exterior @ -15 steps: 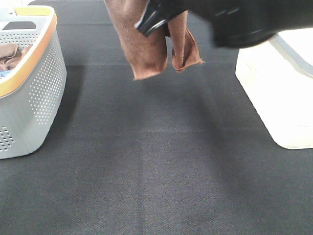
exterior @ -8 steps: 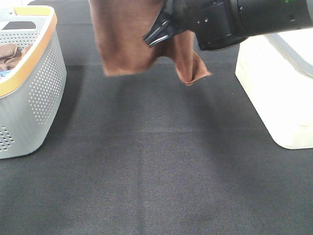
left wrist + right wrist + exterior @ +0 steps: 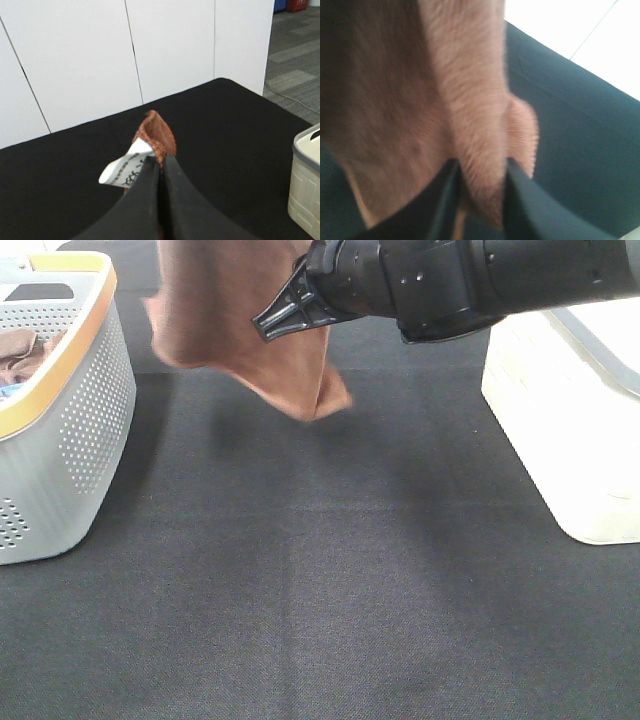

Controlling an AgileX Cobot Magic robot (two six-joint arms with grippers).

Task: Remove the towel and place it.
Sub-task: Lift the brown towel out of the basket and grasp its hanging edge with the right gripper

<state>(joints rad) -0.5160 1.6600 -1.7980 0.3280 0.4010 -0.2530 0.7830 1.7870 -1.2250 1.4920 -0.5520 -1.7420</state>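
The left hand (image 3: 159, 162) is clenched on the towel (image 3: 230, 320) corner. The right hand (image 3: 481, 170) straddles a fold, grip unclear. Keep the towel hanging from the left hand while the right regrips.

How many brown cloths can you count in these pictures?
2. The towel hangs above the black table, its tagged corner pinched in the left gripper; a bunched cloth lies in the grey basket at the left. Others may be hidden deeper in the basket.
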